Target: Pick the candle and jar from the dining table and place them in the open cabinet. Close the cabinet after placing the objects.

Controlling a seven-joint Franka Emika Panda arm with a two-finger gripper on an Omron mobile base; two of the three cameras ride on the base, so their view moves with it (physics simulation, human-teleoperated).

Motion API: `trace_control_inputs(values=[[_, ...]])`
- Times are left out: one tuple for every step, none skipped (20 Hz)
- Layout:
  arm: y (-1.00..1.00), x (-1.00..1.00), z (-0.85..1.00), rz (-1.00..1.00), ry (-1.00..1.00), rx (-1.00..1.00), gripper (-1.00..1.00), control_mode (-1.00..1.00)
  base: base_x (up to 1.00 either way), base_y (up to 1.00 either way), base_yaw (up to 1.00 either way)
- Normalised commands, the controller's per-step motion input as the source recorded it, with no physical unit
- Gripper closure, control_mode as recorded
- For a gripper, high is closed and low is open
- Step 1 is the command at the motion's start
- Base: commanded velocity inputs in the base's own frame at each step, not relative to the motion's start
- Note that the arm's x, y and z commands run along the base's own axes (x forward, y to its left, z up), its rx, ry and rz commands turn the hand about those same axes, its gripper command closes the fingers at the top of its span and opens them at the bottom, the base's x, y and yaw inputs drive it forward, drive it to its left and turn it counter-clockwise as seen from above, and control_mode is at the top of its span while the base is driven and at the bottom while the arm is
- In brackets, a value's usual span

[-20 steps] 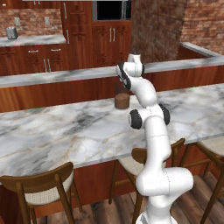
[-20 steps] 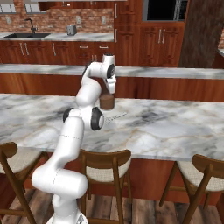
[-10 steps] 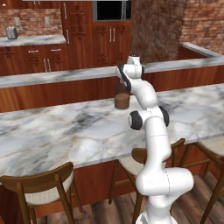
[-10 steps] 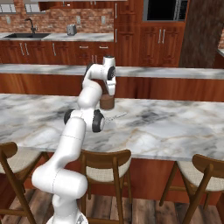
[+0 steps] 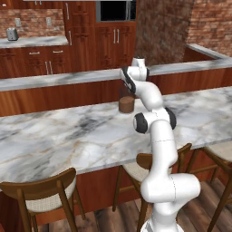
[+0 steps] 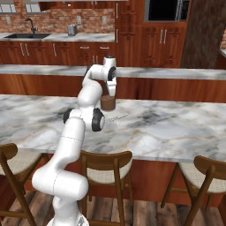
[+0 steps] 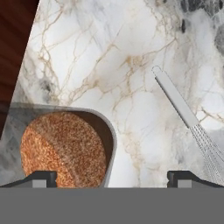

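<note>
My gripper point(image 7: 112, 177) hangs released above the marble surface point(image 7: 131, 78).
In the hand view, the jar point(image 7: 65, 146) of brown granules stands at seven o'clock; a whisk point(image 7: 188, 122) lies apart at four o'clock.

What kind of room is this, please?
Most likely a home kitchen with a dining bar. A long marble dining table has wooden stools along it, a back counter holds a black sink and a toaster, and wooden cabinets line the brick wall.
</note>
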Motion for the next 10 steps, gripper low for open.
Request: trace_control_inputs(values=[[0.00,0.00,0.00,0.00,0.00,0.00,1.00,-1.00,0.00,0.00,0.00],[0.00,0.00,0.00,0.00,0.00,0.00,1.00,-1.00,0.00,0.00,0.00],[0.00,0.00,0.00,0.00,0.00,0.00,1.00,-1.00,0.00,0.00,0.00],[0.00,0.00,0.00,0.00,0.00,0.00,1.00,-1.00,0.00,0.00,0.00],[0.00,0.00,0.00,0.00,0.00,0.00,1.00,-1.00,0.00,0.00,0.00],[0.00,0.00,0.00,0.00,0.00,0.00,1.00,-1.00,0.00,0.00,0.00],[0.00,0.00,0.00,0.00,0.00,0.00,1.00,-1.00,0.00,0.00,0.00],[0.00,0.00,0.00,0.00,0.00,0.00,1.00,-1.00,0.00,0.00,0.00],[0.00,0.00,0.00,0.00,0.00,0.00,1.00,-1.00,0.00,0.00,0.00],[0.00,0.00,0.00,0.00,0.00,0.00,1.00,-1.00,0.00,0.00,0.00]])
